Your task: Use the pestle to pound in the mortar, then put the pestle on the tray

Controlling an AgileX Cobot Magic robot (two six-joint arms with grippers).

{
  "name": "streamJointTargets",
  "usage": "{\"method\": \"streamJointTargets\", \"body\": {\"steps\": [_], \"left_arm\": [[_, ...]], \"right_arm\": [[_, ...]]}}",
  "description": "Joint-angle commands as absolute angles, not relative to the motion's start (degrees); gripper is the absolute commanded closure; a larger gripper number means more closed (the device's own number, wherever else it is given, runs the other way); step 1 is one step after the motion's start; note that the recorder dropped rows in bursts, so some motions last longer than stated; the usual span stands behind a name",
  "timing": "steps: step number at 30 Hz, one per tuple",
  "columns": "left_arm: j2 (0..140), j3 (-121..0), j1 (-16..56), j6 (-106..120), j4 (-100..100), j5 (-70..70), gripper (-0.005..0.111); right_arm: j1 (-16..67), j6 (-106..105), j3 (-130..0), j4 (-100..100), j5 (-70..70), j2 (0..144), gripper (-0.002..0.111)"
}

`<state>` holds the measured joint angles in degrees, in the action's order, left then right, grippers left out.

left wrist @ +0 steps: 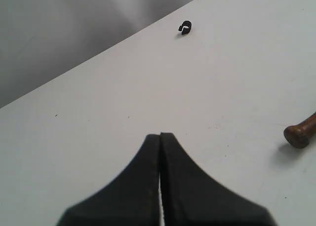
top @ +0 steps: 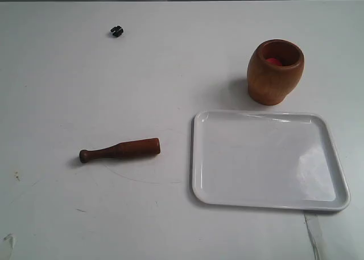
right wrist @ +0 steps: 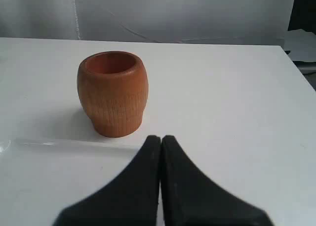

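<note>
Plainly unstarted: the slim reddish-brown wooden pestle [top: 120, 149] lies on the white tabletop [top: 85, 89], on the left arm's side for pickup. The rounded brown wooden mortar [top: 275, 71] stands upright beyond the glossy white plastic tray [top: 267, 157]. Both the left tool [left wrist: 160, 137] and right tool [right wrist: 161, 138] are clenched, empty.

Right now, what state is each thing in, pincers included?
Brown barrel-shaped wooden mortar: upright, something red inside.
Slim reddish-brown wooden pestle: lying on its side, ungripped.
White rectangular plastic tray: flat, nothing on it.
Left pincer: shut, holding nothing.
Right pincer: shut, holding nothing.
</note>
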<state>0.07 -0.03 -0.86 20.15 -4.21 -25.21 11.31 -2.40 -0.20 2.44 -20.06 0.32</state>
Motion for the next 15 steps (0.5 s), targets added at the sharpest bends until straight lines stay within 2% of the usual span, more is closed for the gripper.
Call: {"method": "streamJointTargets", "body": {"steps": [1,6,15], "left_arm": [[0.0,0.0,-0.42,19.68,-3.79,-25.03,0.107],[0.0,0.0,-0.42,19.68,-3.79,-25.03,0.107],[0.0,0.0,-0.42,19.68,-3.79,-25.03,0.107]], "right_arm": [[11.38,-2.56,0.0,2.29,-19.9,0.0,0.108],[11.38,-3.06,0.0,-0.6,-15.99,0.0,0.108],[11.38,-2.44,0.0,7.5,15.13,0.0,0.108]]}}
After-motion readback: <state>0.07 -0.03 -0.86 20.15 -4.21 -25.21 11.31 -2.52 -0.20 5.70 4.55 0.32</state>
